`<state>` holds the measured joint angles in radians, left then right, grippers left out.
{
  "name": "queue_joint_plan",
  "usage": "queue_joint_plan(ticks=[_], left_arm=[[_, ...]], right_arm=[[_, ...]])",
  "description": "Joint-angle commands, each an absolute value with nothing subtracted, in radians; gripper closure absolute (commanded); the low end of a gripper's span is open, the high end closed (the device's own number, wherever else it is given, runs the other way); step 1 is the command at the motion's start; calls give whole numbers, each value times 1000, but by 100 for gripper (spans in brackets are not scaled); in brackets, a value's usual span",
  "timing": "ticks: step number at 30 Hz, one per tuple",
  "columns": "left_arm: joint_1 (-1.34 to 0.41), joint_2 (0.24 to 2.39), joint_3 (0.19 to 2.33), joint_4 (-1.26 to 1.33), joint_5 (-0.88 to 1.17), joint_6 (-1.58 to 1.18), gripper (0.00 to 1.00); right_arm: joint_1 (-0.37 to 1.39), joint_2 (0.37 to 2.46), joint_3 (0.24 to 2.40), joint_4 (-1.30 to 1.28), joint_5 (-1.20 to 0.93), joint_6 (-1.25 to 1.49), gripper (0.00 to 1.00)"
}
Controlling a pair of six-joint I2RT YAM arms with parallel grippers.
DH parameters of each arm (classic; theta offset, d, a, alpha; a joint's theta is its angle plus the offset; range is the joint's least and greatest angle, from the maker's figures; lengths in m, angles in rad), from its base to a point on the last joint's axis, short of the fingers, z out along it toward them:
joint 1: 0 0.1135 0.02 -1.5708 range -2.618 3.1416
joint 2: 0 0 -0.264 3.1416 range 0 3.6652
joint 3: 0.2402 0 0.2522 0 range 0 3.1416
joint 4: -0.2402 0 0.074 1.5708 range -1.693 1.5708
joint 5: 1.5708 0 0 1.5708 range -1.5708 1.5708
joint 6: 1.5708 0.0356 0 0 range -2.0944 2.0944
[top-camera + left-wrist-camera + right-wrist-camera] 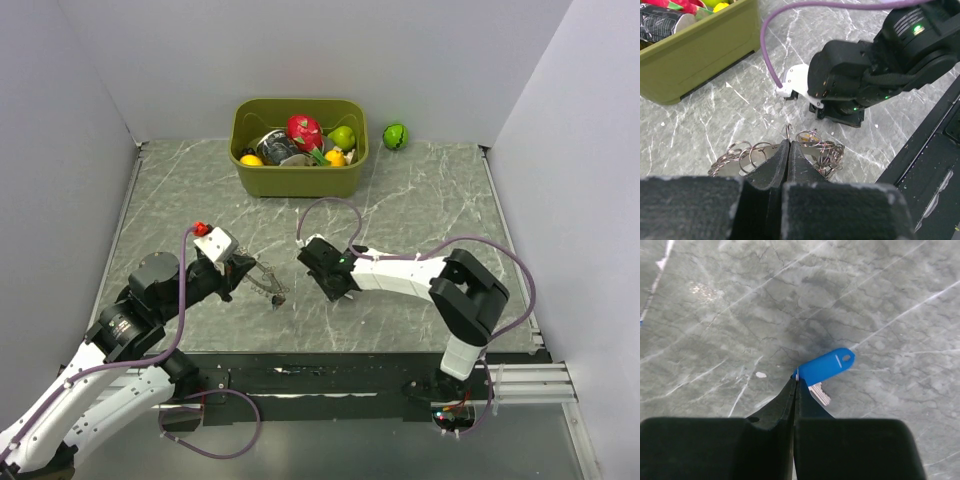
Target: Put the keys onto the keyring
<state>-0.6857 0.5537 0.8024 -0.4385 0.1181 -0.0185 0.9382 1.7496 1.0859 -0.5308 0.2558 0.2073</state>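
Observation:
My left gripper [789,142] is shut on a thin metal wire whose hooked end [788,131] sticks up between the jaw tips. This looks like part of the keyring. Small silver split rings [742,155] hang from it on both sides, with a bit of yellow [812,136] in the right bunch. In the top view this gripper [252,261] holds the bundle [276,296] high over the table. My right gripper [796,380] is shut on the small ring of the blue-headed key [827,366], whose silver blade [819,394] hangs beside the jaws. In the top view the right gripper [338,290] is just right of the left one.
An olive bin [298,180] at the back centre holds toy fruits and a can. A green ball [396,135] lies right of it. Grey walls close in the left, back and right. A black strip [380,365] runs along the near edge.

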Motion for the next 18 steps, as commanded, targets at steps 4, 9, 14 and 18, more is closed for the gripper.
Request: queue_joint_plan(ticks=[4,9,14,18], left_arm=[[-681,568,831,-385,161,-20,99],[-681,577,836,-370,179,-34,99],[-681,614,850,-354,218,-43,99],[-681,637,859,-330,247,-52,99]], right_arm=[[893,1586,1014,-391,194,212,100],[815,1479,959,-304,24,204,100],[683,1320,856,-161,-210,178,100],[646,1211,790,-66,-369,141,100]])
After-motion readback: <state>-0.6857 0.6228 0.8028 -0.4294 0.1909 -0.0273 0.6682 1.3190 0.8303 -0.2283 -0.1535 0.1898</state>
